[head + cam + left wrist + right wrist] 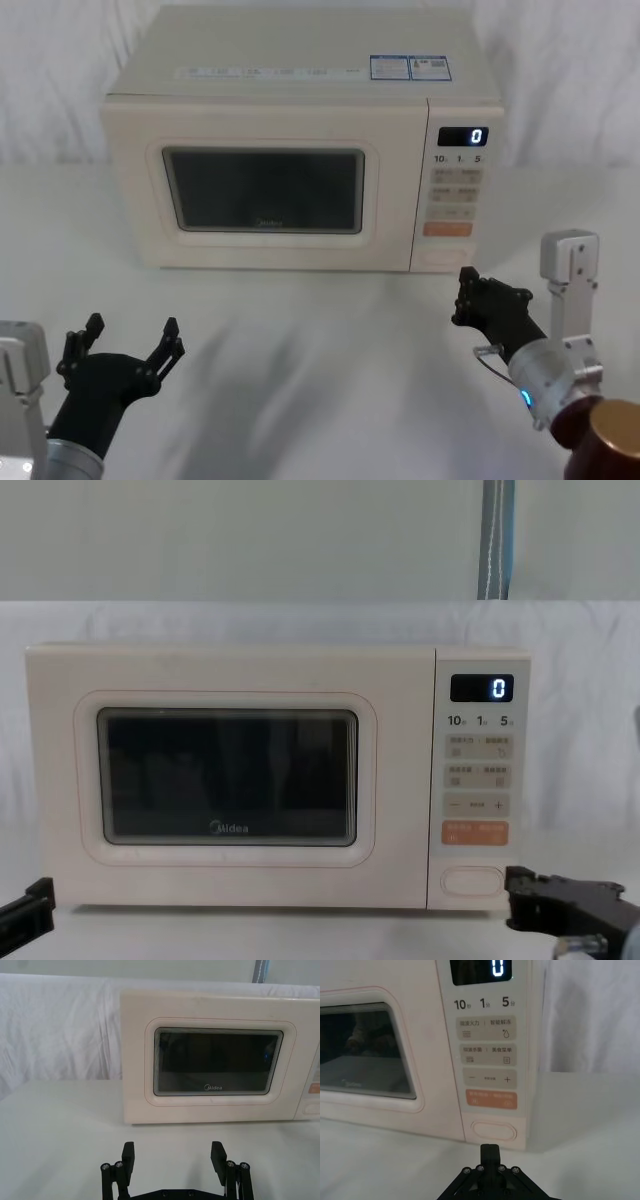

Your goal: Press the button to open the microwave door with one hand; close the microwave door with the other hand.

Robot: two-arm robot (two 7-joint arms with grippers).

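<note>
Head view: the cream microwave with its large cream door and dark rounded glass window (262, 190) stands toward the far edge of the white-clothed tabletop (300, 340), door shut. The wide cream pill-shaped button (443, 259) sits at the bottom of the control panel, long axis horizontal. The black pronged right gripper (466, 295) hovers just before and slightly right of it, jaws drawn together. The black pronged left gripper (128, 343) waits near the tabletop's near left corner, jaws spread and holding nothing.

Left wrist view: the left gripper (173, 1156) faces the door (217, 1062) from well back, prongs apart.

Right wrist view: the right gripper (489, 1152) points straight at the button (493, 1130), which lies just ahead under the orange rectangular key (491, 1099).

Chest view: the right gripper (512, 894) is level with the button (472, 881), just beside its right end; the right arm is plainly the nearer, so the press calls for a short push forward and a touch leftward
</note>
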